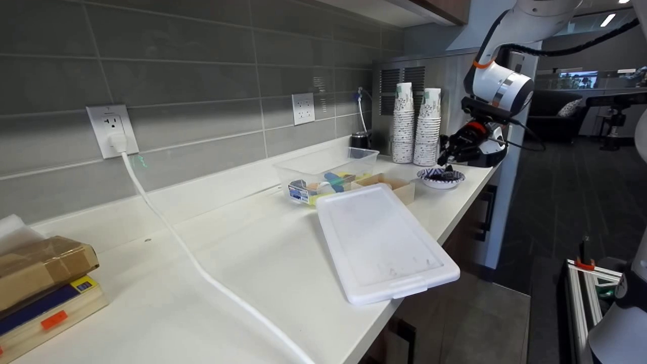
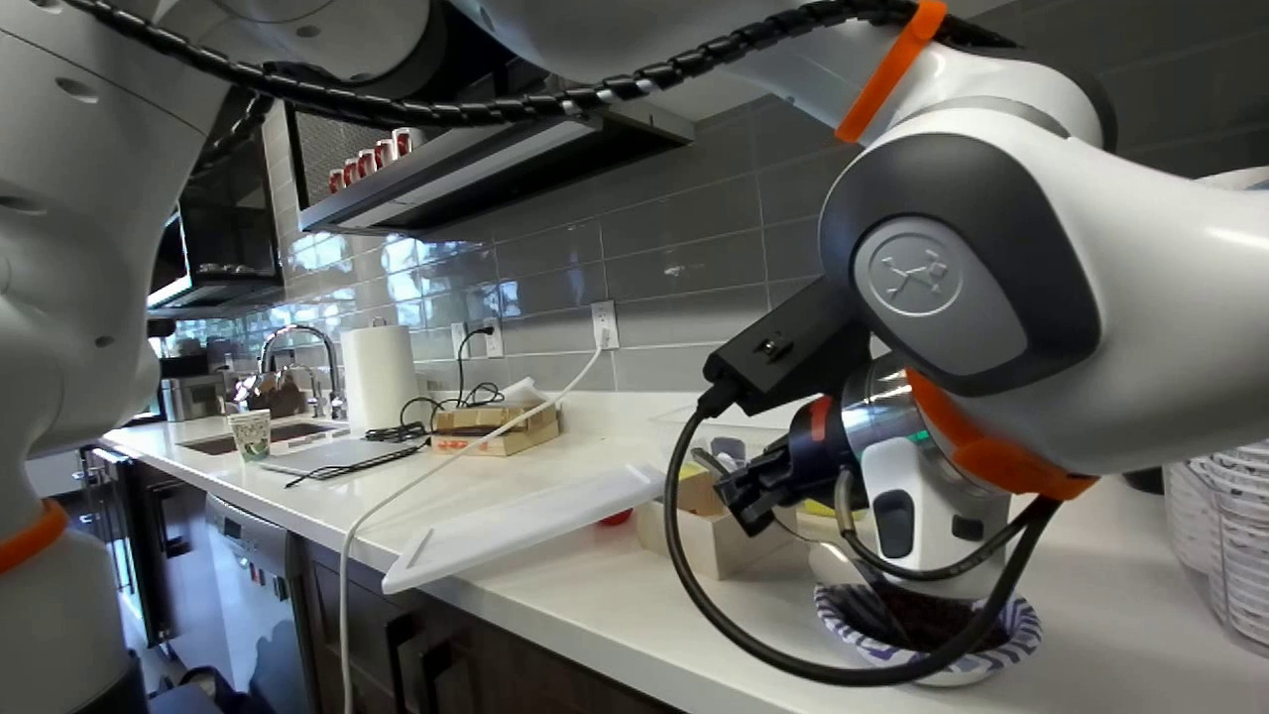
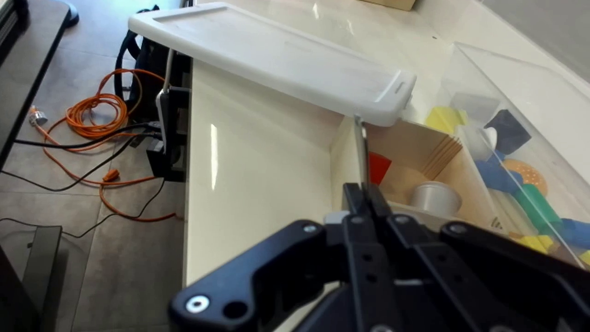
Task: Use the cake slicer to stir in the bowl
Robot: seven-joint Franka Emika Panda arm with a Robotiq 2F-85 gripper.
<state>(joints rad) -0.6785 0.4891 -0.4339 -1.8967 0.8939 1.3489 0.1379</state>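
The bowl [image 1: 438, 185] stands near the front edge of the counter [image 3: 258, 152]; in the wrist view, bare surface lies between that edge and a tan box [image 3: 345, 159], while the white lid [image 3: 276, 60] juts past the edge. The gripper [image 3: 364, 198] pinches the cake slicer [image 3: 362, 147], its blade [image 2: 836, 567] slanting down into the bowl.

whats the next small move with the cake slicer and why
Probably a short sideways sweep of the cake slicer through the dark contents: the gripper is shut on it, and in an exterior view its blade appears to reach down into the bowl.
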